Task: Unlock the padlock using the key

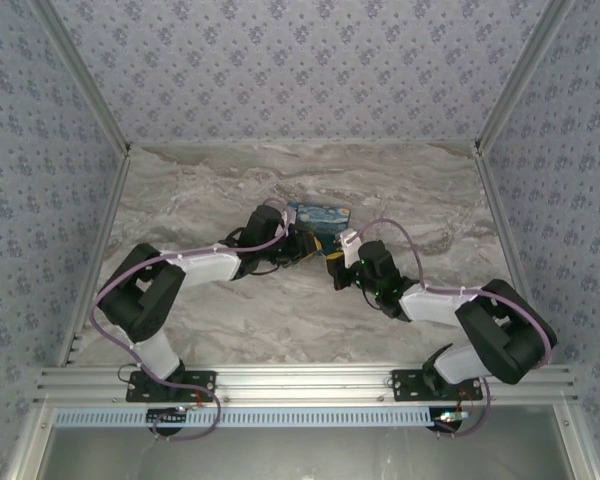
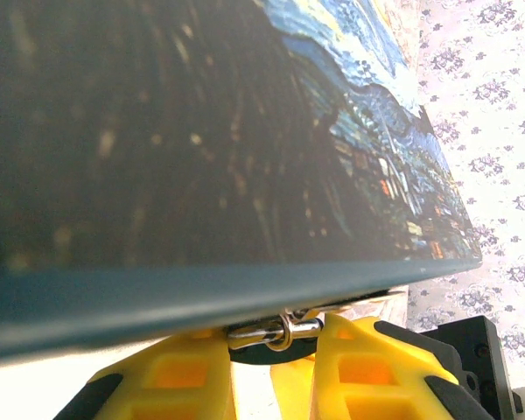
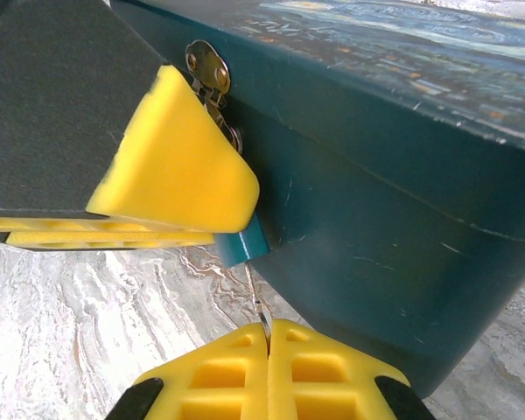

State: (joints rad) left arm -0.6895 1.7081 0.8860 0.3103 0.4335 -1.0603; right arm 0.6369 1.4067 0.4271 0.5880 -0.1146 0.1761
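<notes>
right gripper [image 3: 268, 343]: clenched on the key [image 3: 256, 302]; we see ribbed yellow fingers pressed together and a thin silvery blade rising from them.
left gripper [image 2: 271, 346]: grasping the padlock [image 3: 243, 246], with a silvery ring [image 2: 276, 330] between its yellow tips.
padlock: a small teal block tight against the box front, the blade tip just beneath it.
box [image 3: 376, 201]: smooth teal walls, printed lid, brass hasp [image 3: 206, 63] at the rim.
table [image 1: 230, 310]: grey marbled slab; we have open room on every side of the box.
walls [image 1: 280, 60]: patterned, closing three edges.
</notes>
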